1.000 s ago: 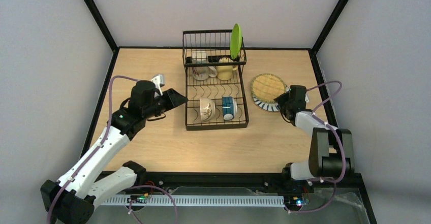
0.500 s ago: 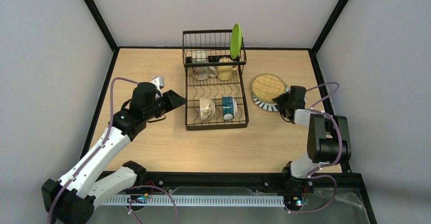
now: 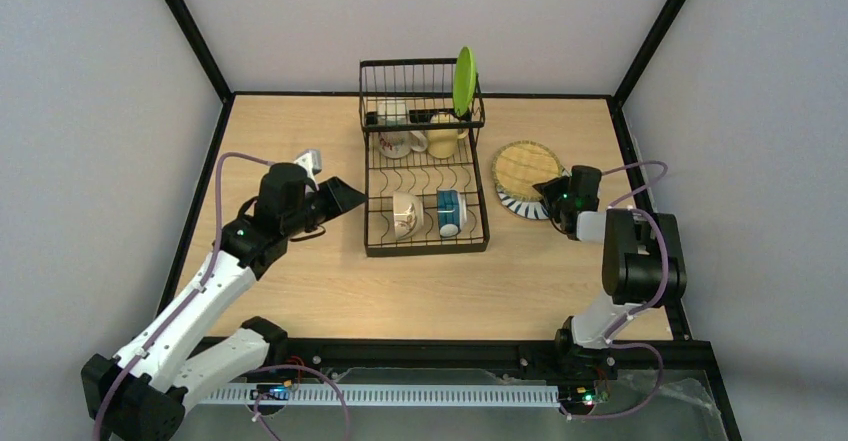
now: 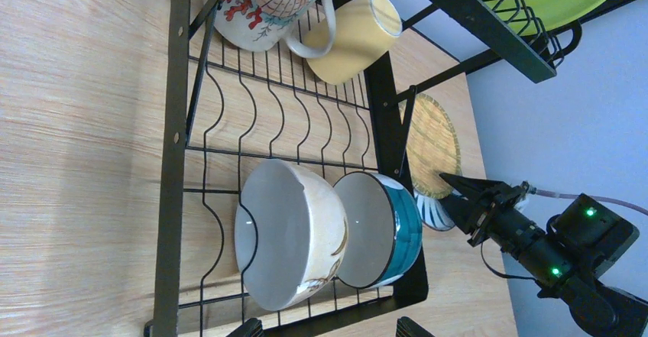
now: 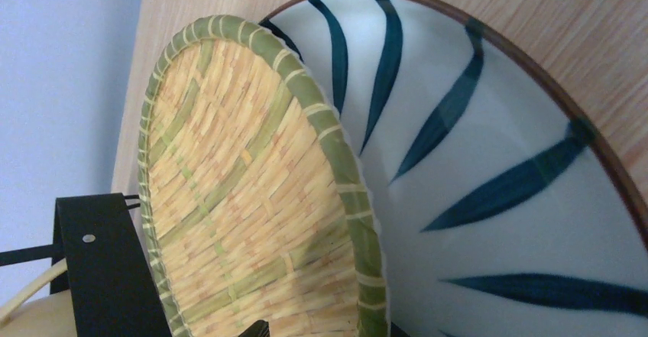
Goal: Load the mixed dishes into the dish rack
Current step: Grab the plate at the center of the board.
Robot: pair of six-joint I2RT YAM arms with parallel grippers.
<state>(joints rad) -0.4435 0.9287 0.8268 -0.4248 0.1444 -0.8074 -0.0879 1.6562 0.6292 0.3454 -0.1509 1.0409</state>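
**Rack.** The dish rack (image 3: 425,250) stands at the middle of the table (image 3: 300,291). The lime green plate (image 3: 464,81) stands on edge in the rack's raised basket section.

**Mugs and bowls.** The white printed mug (image 3: 393,142) and the pale yellow mug (image 3: 442,142) lie at the rack's far end, by the basket. The cream bowl (image 3: 405,215) and the blue-patterned bowl (image 3: 451,212) lie on their sides, side by side, at the near end.

**Plates outside the rack.** The tan plate (image 3: 527,169) lies on the table just right of the rack. It partly overlaps the striped plate (image 3: 515,204) beneath it.

**Right gripper.** The right gripper (image 3: 548,191) is low at the near right edge of these two plates. Its wrist view shows only its fingertips at the bottom edge. They stand apart, with the tan plate's rim between them, and no clamping is visible.

**Left gripper.** The left gripper (image 3: 345,196) hovers just left of the rack, pointing at it. Its jaws are fully spread and hold nothing.
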